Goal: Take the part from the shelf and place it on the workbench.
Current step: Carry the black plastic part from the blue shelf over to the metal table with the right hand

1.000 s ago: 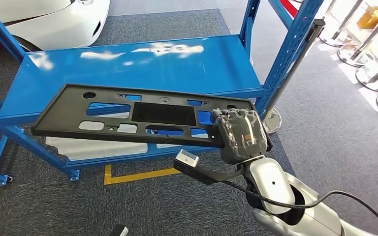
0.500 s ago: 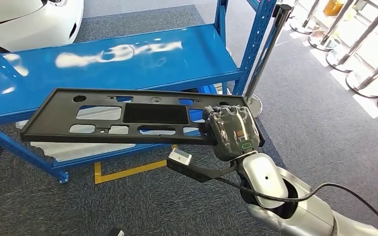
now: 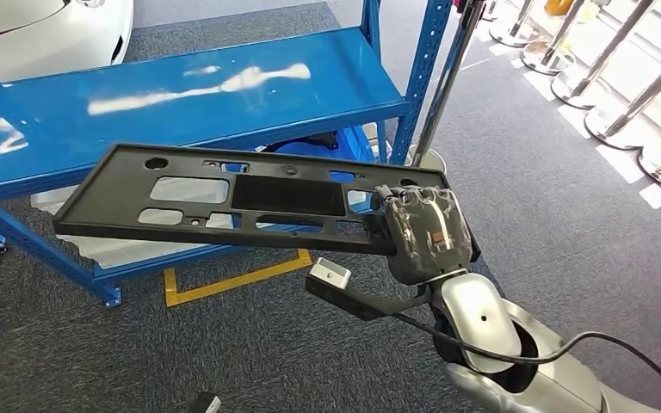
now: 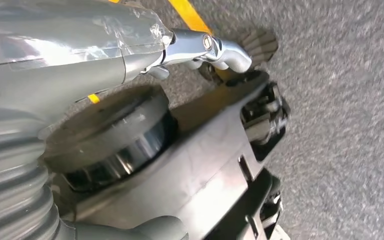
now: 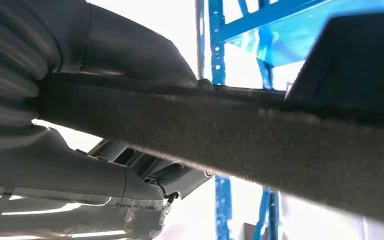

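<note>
So I'm gripping the part (image 3: 250,200), a long flat black plastic panel full of cutouts, with my right hand (image 3: 423,232), fingers wrapping over its right end. In the head view the panel is stretching from the middle of the frame out toward the left edge, lying roughly level with the far left end hanging free in the air, off the blue shelf (image 3: 181,95) and in front of it. The shelf is sitting across the upper left of the frame, its glossy blue deck catching white glare, and one of its blue uprights (image 3: 417,77) is running up just right of centre at the top. Through the cutouts I'm seeing bits of blue and white from what's underneath. In the right wrist view the panel's edge is cutting across the whole picture as a dark band with my grey thumb (image 5: 130,55) clamped over it. My left hand (image 4: 80,45) is hanging over grey carpet (image 4: 340,90) with a bit of yellow floor tape (image 4: 190,15) near the top; honestly can't tell whether its fingers are apart or curled. Over at the upper right of the head view a row of chrome stanchion posts (image 3: 607,112) is standing on the carpet.
</note>
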{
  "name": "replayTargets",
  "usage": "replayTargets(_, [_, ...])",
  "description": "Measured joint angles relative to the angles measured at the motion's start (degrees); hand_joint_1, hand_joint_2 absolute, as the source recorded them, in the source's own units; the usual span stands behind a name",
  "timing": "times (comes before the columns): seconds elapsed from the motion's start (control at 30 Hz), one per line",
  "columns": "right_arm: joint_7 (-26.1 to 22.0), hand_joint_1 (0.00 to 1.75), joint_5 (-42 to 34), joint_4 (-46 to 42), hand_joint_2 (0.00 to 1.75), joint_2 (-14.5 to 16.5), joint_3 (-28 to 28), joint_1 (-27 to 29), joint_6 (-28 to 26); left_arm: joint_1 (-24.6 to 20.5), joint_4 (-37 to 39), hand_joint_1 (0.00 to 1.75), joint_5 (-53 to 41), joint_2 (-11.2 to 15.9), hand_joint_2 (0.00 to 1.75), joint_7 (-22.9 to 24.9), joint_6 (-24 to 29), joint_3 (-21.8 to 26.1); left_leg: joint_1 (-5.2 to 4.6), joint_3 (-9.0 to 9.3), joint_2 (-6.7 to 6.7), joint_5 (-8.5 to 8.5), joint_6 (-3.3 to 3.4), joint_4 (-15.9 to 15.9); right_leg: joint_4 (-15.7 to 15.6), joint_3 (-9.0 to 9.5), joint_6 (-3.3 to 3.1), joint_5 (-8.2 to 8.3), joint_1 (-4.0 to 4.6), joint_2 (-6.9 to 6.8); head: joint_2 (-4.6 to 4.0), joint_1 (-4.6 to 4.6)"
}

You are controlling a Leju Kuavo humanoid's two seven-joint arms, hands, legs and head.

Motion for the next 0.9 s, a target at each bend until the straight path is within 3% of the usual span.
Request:
replayTargets(0.07, [0.0, 1.75, 0.0, 0.0, 1.75, 0.0, 0.0, 0.0, 0.0, 0.0, 0.1, 0.0, 0.0, 0.1, 1.75, 0.0, -0.1, 0.0, 0.08, -0.49, -0.53, -0.83, -0.67, 0.4, -0.6, -0.84, -0.43, 1.6, -0.24, 0.38, 0.0, 0.26])
replayTargets(0.1, [0.0, 1.75, 0.0, 0.0, 1.75, 0.0, 0.0, 0.0, -0.1, 0.1, 0.1, 0.0, 0.0, 0.1, 1.75, 0.0, -0.2, 0.1, 0.1, -1.0, -1.15, -2.89, -0.97, 1.9, -0.9, -1.42, -0.81, 2.44, -0.45, 0.49, 0.0, 0.11])
replayTargets(0.17, [0.0, 1.75, 0.0, 0.0, 1.75, 0.1, 0.1, 0.0, -0.1, 0.1, 0.2, 0.0, 0.0, 0.1, 1.75, 0.0, -0.3, 0.2, 0.3, -2.36, -2.31, -8.9, -1.44, 8.0, -0.7, -3.03, -1.32, 3.74, -0.64, 0.94, 0.0, -0.55])
replayTargets(0.2, [0.0, 1.75, 0.0, 0.0, 1.75, 0.1, 0.1, 0.0, -0.1, 0.1, 0.2, 0.0, 0.0, 0.2, 1.75, 0.0, -0.3, 0.3, 0.38, -2.85, -2.52, -11.02, -1.62, 11.6, -0.4, -4.0, -1.46, 4.31, -0.64, 1.21, 0.0, -0.88])
replayTargets(0.23, [0.0, 1.75, 0.0, 0.0, 1.75, 0.1, 0.1, 0.0, -0.1, 0.1, 0.2, 0.0, 0.0, 0.2, 1.75, 0.0, -0.3, 0.5, 0.46, -2.87, -2.61, -11.64, -1.83, 14.4, -0.1, -5.04, -1.39, 4.88, -0.66, 1.55, 0.0, -1.11])
replayTargets(0.3, [0.0, 1.75, 0.0, 0.0, 1.75, 0.1, 0.2, 0.0, -0.1, 0.0, 0.3, 0.0, -0.1, 0.3, 1.75, 0.0, -0.3, 0.7, 0.7, -0.8, -2.73, -9.15, -2.22, 15.4, 0.8, -7.34, -1.06, 6.06, -0.85, 2.28, 0.0, -1.53])
replayTargets(0.33, [0.0, 1.75, 0.0, 0.0, 1.75, 0.1, 0.2, 0.0, -0.1, 0.0, 0.3, 0.0, -0.1, 0.3, 1.75, 0.0, -0.3, 0.8, 0.88, 1.4, -3.01, -7.53, -2.36, 13.4, 1.3, -8.47, -0.76, 6.62, -1.0, 2.66, 0.0, -1.75])
replayTargets(0.37, [0.0, 1.75, 0.0, 0.0, 1.75, 0.1, 0.2, 0.0, -0.1, -0.1, 0.3, 0.0, -0.1, 0.3, 1.75, 0.0, -0.3, 0.9, 1.02, 4.11, -3.75, -7.17, -2.43, 9.9, 1.8, -9.53, -0.36, 7.14, -1.07, 3.02, 0.0, -2.03])
replayTargets(0.43, [0.0, 1.75, 0.0, -0.1, 1.75, 0.1, 0.2, 0.0, -0.1, -0.2, 0.3, 0.0, -0.3, 0.3, 1.75, -0.1, -0.3, 1.0, 1.04, 8.38, -5.18, -8.71, -2.02, 2.9, 2.6, -10.95, 0.42, 8.24, -1.11, 3.67, 0.0, -2.36])
replayTargets(0.47, [0.0, 1.75, 0.0, -0.1, 1.75, 0.1, 0.2, -0.1, -0.2, -0.2, 0.3, 0.0, -0.3, 0.3, 1.75, -0.1, -0.4, 1.0, 0.87, 9.19, -5.57, -9.54, -1.68, 0.9, 2.6, -11.33, 0.84, 8.91, -1.12, 3.96, 0.0, -2.45])
replayTargets(0.53, [0.0, 1.75, 0.0, -0.1, 1.75, 0.1, 0.2, 0.0, -0.2, -0.2, 0.3, 0.0, -0.4, 0.2, 1.75, -0.2, -0.4, 1.0, 0.75, 8.57, -4.87, -8.78, -0.87, 0.2, 2.2, -11.81, 1.56, 10.13, -1.31, 4.56, 0.0, -2.36])
replayTargets(0.57, [0.0, 1.75, 0.0, -0.1, 1.75, 0.1, 0.2, 0.1, -0.2, -0.3, 0.3, 0.0, -0.4, 0.2, 1.75, -0.2, -0.5, 1.0, 0.82, 7.97, -4.41, -8.06, -0.46, 0.1, 2.5, -12.22, 1.89, 9.55, -1.38, 4.42, 0.0, -2.29])
replayTargets(0.6, [0.0, 1.75, 0.0, -0.1, 1.75, 0.0, 0.1, 0.1, -0.3, -0.3, 0.3, 0.0, -0.4, 0.2, 1.75, -0.2, -0.5, 1.0, 0.96, 7.24, -3.84, -7.27, -0.01, -0.1, 3.7, -12.75, 2.15, 7.68, -1.44, 3.98, 0.0, -2.02])
replayTargets(0.63, [0.0, 1.75, 0.0, -0.1, 1.75, 0.0, 0.1, 0.2, -0.3, -0.3, 0.3, 0.0, -0.5, 0.2, 1.75, -0.2, -0.5, 1.1, 1.08, 6.39, -3.3, -6.48, 0.36, -0.3, 5.9, -13.34, 2.38, 4.73, -1.53, 3.33, 0.0, -1.74])
replayTargets(0.7, [0.0, 1.75, 0.0, -0.1, 1.75, 0.0, 0.1, 0.2, -0.3, -0.2, 0.4, 0.0, -0.5, 0.2, 1.75, -0.2, -0.5, 1.2, 0.99, 4.59, -2.43, -4.97, 0.72, -0.3, 12.7, -14.24, 2.9, -1.3, -1.61, 2.24, 0.0, -1.12])
replayTargets(0.73, [0.0, 1.75, 0.0, -0.1, 1.75, 0.0, 0.1, 0.2, -0.3, -0.2, 0.4, 0.0, -0.5, 0.2, 1.75, -0.2, -0.5, 1.2, 0.96, 3.76, -2.03, -4.22, 0.69, -0.2, 15.9, -14.31, 3.12, -2.33, -1.71, 2.06, 0.0, -0.87])
replayTargets(0.77, [0.0, 1.75, 0.0, -0.1, 1.75, 0.0, 0.1, 0.2, -0.3, -0.2, 0.4, 0.0, -0.5, 0.2, 1.75, -0.2, -0.5, 1.3, 0.97, 2.82, -1.59, -3.48, 0.6, -0.1, 18.1, -13.84, 3.32, -1.72, -1.85, 1.97, 0.0, -0.6])
replayTargets(0.8, [0.0, 1.75, 0.0, -0.1, 1.75, 0.0, 0.1, 0.2, -0.3, -0.3, 0.4, 0.0, -0.6, 0.2, 1.75, -0.2, -0.5, 1.3, 0.98, 1.9, -1.16, -2.75, 0.46, 0.0, 18.7, -12.68, 3.47, -0.01, -2.01, 1.88, 0.0, -0.32])
replayTargets(0.83, [0.0, 1.75, 0.0, -0.1, 1.75, 0.0, 0.1, 0.2, -0.3, -0.3, 0.4, 0.0, -0.6, 0.2, 1.75, -0.2, -0.5, 1.3, 1.0, 1.05, -0.79, -2.08, 0.28, 0.2, 17.4, -10.66, 3.55, 1.88, -2.17, 1.66, 0.0, -0.07])
replayTargets(0.87, [0.0, 1.75, 0.0, -0.1, 1.75, 0.0, 0.1, 0.1, -0.3, -0.3, 0.4, 0.0, -0.6, 0.2, 1.75, -0.2, -0.5, 1.3, 0.99, 0.24, -0.45, -1.47, 0.03, 0.3, 14.3, -7.77, 3.55, 2.74, -2.28, 1.12, 0.0, 0.16])
replayTargets(0.9, [0.0, 1.75, -0.1, -0.1, 1.75, 0.0, 0.1, 0.0, -0.3, -0.3, 0.4, 0.0, -0.6, 0.2, 1.75, -0.2, -0.5, 1.3, 0.95, -0.29, -0.18, -0.9, -0.28, 0.4, 9.9, -4.53, 3.39, 2.32, -2.15, 0.48, 0.0, 0.41])
